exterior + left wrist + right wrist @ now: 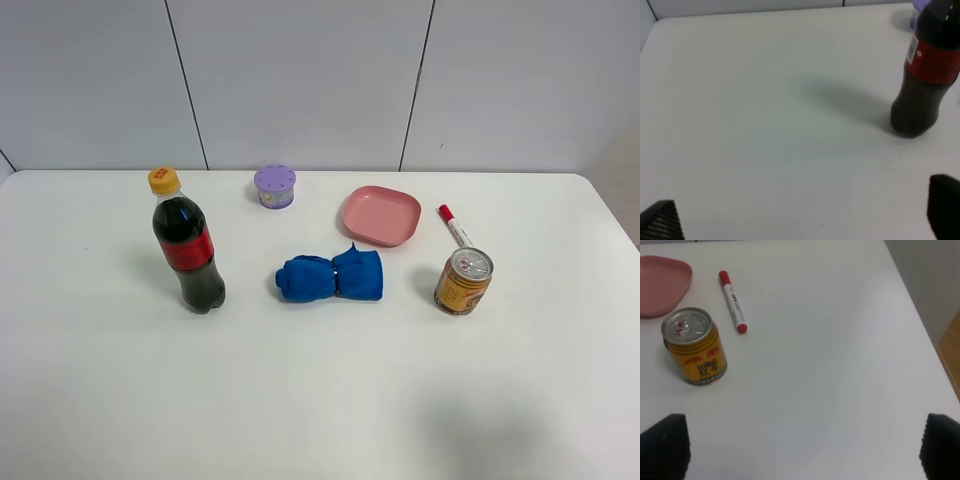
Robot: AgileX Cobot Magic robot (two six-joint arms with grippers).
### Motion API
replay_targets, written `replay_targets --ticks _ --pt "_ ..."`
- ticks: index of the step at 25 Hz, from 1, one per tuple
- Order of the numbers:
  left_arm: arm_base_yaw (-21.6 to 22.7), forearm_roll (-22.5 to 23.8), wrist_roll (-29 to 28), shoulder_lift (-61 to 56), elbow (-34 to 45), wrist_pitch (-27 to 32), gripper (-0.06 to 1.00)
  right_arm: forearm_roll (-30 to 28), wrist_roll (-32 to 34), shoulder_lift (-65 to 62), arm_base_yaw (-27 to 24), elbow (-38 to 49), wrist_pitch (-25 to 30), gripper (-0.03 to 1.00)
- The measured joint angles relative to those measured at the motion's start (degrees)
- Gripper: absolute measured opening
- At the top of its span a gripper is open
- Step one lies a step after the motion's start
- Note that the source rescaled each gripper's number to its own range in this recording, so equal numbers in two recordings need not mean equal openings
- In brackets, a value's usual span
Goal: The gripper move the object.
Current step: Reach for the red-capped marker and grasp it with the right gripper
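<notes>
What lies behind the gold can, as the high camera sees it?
A white marker with a red cap lies flat there. The can hides its near end in this view; the right wrist view shows it whole, apart from the can.

- The slim white marker pen with a red cap [454,225]: in the high view its near end is hidden behind the gold metal drink can [463,281]. The small print on its barrel is too small to read in either view.
- The dark plastic cola bottle with a red label [925,75]: it is blurred in the left wrist view, with cap and one side cut off.
- The lilac round tub [916,12]: only a blurred sliver shows behind the bottle.
- The shallow pink plastic dish [660,285]: it is partly cut off in the right wrist view.
- The left gripper [802,212] and the right gripper [802,447]: only dark finger ends show at the frame corners.
</notes>
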Motion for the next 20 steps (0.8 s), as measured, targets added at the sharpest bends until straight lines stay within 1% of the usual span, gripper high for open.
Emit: replay_targets --ticks 1,14,20 --pt "0.0 0.0 0.0 0.0 0.0 0.0 1.0 0.0 0.0 0.0 0.0 0.0 0.0 0.95" --pt "0.0 0.0 0.0 0.0 0.0 0.0 1.0 0.0 0.0 0.0 0.0 0.0 0.0 0.95" --pt "0.0 0.0 0.0 0.0 0.0 0.0 1.0 -1.1 -0.7 0.0 0.0 0.0 -0.1 0.95"
